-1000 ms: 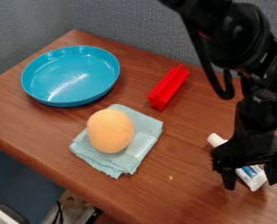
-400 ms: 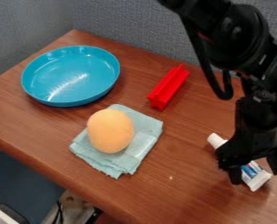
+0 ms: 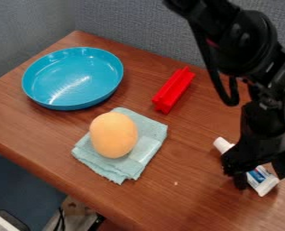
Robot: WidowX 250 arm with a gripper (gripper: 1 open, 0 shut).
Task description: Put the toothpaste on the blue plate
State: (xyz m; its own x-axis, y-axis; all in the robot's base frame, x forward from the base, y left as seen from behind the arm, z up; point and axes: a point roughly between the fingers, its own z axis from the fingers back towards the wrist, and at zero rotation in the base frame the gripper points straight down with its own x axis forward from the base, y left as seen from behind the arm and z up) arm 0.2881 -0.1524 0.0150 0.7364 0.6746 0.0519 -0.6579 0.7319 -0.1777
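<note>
The toothpaste [image 3: 224, 143] lies flat on the wooden table [image 3: 37, 117] at the right; only its white cap and its blue-marked tail end show past the arm. My black gripper [image 3: 254, 171] hangs straight down over the tube's middle, open, with a finger on either side of it. I cannot tell whether the fingers touch the tube. The blue plate [image 3: 71, 77], a round turquoise dish, sits empty at the far left of the table, well away from the gripper.
An orange ball [image 3: 114, 133] rests on a pale teal cloth [image 3: 139, 153] in the middle of the table. A red rectangular block [image 3: 174, 88] lies between the plate and the arm. The table's front edge runs at the lower left, far from the gripper.
The gripper has shifted only slightly over the toothpaste and stays open. The tube lies where it was on the table.
</note>
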